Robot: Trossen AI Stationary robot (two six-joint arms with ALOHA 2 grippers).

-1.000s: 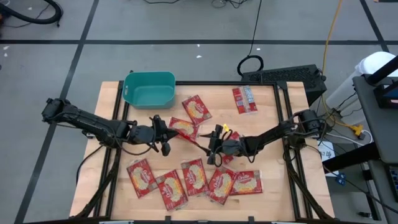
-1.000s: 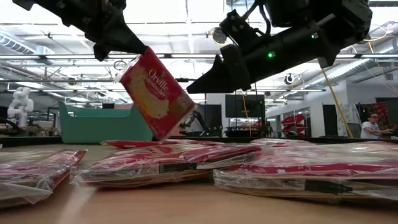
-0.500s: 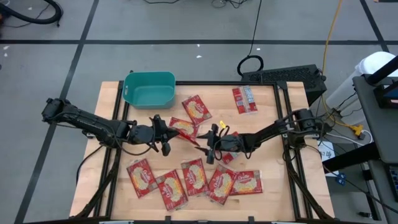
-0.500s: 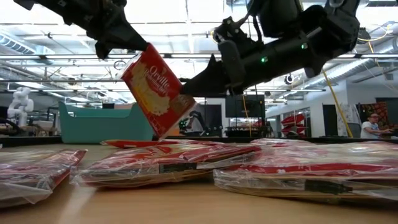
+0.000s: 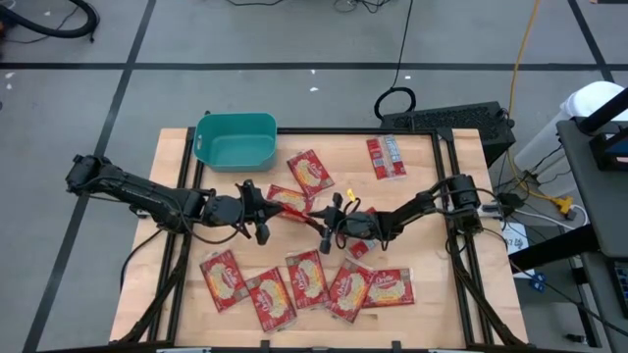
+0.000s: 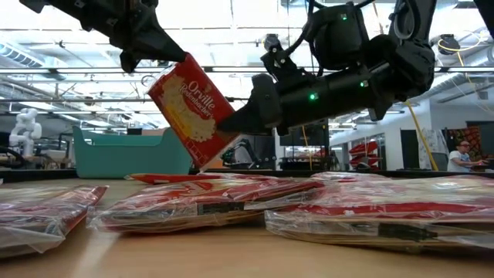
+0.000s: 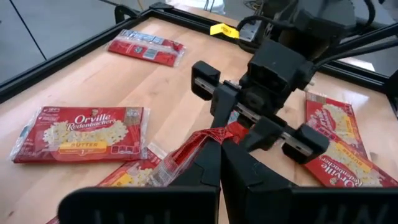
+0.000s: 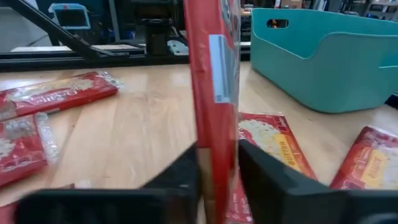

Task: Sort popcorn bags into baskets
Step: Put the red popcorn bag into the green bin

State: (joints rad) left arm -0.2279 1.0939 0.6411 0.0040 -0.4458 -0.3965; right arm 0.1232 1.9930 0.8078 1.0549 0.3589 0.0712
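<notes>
One red popcorn bag (image 6: 191, 108) hangs tilted in the air over the table's middle, between my two grippers. My left gripper (image 5: 270, 208) comes from the table's left and is shut on the bag's upper end. My right gripper (image 8: 217, 171) comes from the table's right, and its fingers are shut on either face of the bag (image 8: 214, 93), which shows edge-on there. The teal basket (image 5: 235, 142) stands at the far left of the table. Several more popcorn bags (image 5: 306, 279) lie flat along the near edge. My left gripper pinches the bag's upper corner (image 6: 171, 66) between its two fingers, reaching slantwise down from the table's left; the plastic gathers in a crease there (image 7: 198, 142). The bag hangs tilted below, clear of the table. My right gripper pinches the bag's lower end (image 8: 217, 146) between its two fingers, one on each flat face. It comes in about level from the table's right, at the bag's lower right edge (image 6: 222, 133). The bag stays lifted clear of the packets under it.
Two bags (image 5: 310, 172) lie flat right of the basket, under and beyond the held one. A packet with a silvery back (image 5: 386, 157) lies far right. A black frame (image 5: 446, 147) edges the table. A person (image 6: 461, 157) sits far off in the room.
My right gripper has moved toward the table's left and a little down, up to the hanging bag, and has taken hold of its lower end. The bag has stayed in the left gripper's hold, its lower end turning slightly.
</notes>
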